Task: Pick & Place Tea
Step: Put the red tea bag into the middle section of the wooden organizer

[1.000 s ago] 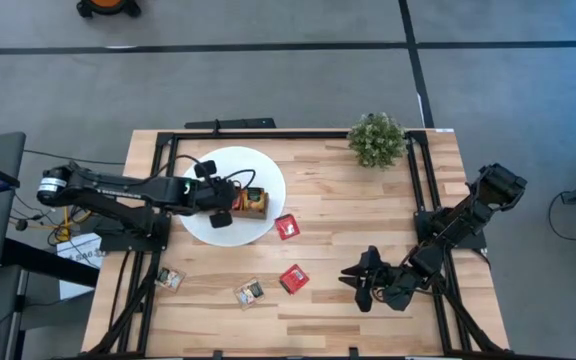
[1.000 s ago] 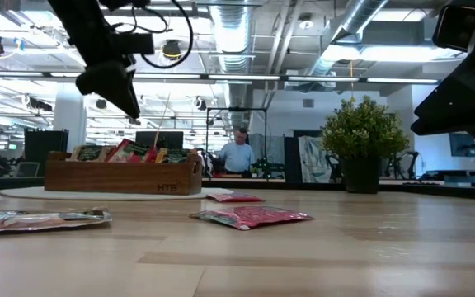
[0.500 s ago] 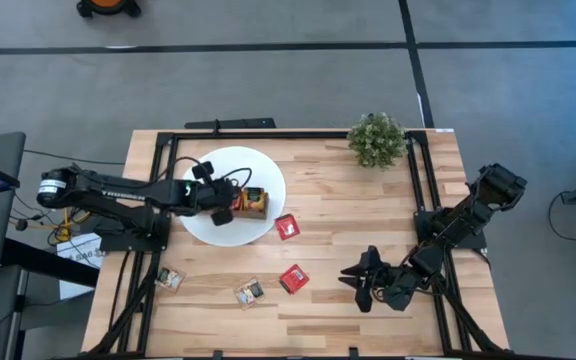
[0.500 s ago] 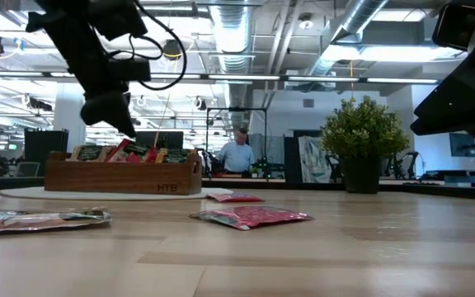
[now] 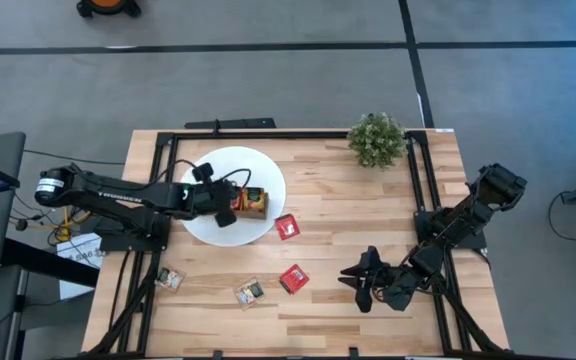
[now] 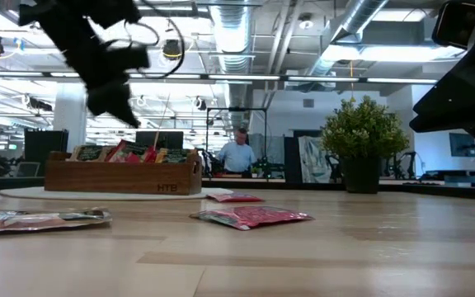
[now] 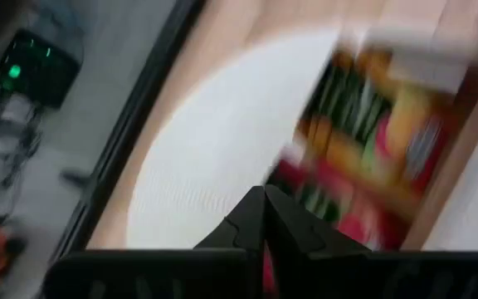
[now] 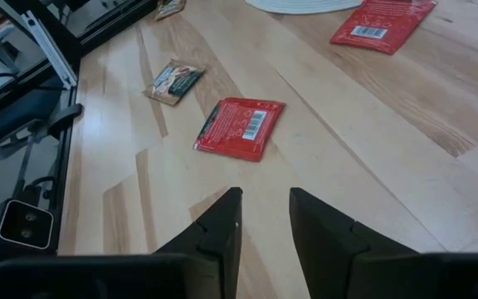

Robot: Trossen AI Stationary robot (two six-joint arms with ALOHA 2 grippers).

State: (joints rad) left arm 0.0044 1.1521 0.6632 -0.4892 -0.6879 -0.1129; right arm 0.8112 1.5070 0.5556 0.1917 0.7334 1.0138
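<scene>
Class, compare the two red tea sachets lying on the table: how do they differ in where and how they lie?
The red sachet near the disc lies just off the white disc's rim, close to the wooden tray; the red sachet farther out lies on open wood, nearer the right hand. In the right wrist view the farther-out one is nearest the camera, the other beyond it. Both lie flat, barcodes up, untouched.

Open-plan office or lab floor, industrial fit-out. Behind the wooden table (image 6: 320, 247): exposed silver ducts (image 6: 361, 25) and pipes overhead, strip lighting, monitors (image 6: 159, 139) on desks, a seated person (image 6: 238, 153) at a workstation well beyond the table. Around the table, seen from above: grey concrete floor with dark lines, black metal frame (image 5: 168, 150) bolted along the table's edges, cables trailing off its left side
</scene>
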